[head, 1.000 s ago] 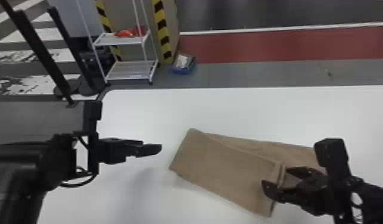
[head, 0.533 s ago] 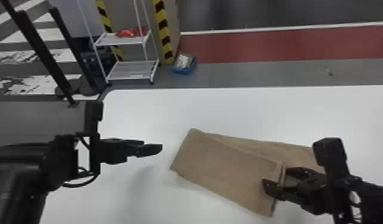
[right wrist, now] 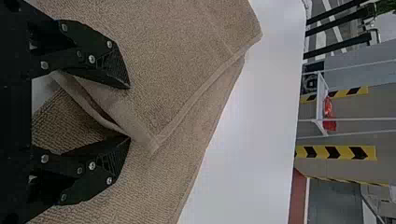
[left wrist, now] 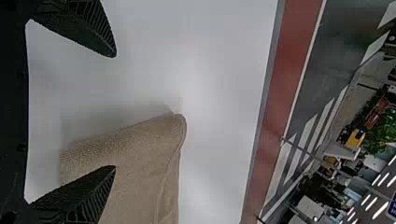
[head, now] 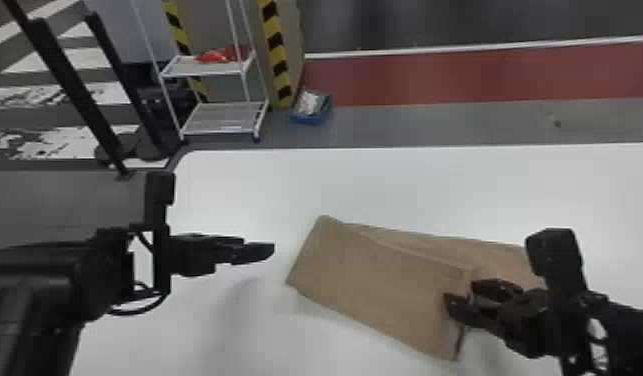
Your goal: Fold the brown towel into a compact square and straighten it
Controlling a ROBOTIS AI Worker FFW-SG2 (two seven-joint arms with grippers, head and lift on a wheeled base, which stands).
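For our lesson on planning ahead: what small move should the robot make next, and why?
Probably close the right gripper on the brown towel: the fingers stand open, and the upper layer's hemmed edge runs between them.

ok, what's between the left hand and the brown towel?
A strip of bare white tabletop, seen in the head view between the left hand and the left end of the brown towel. Nothing else lies there.
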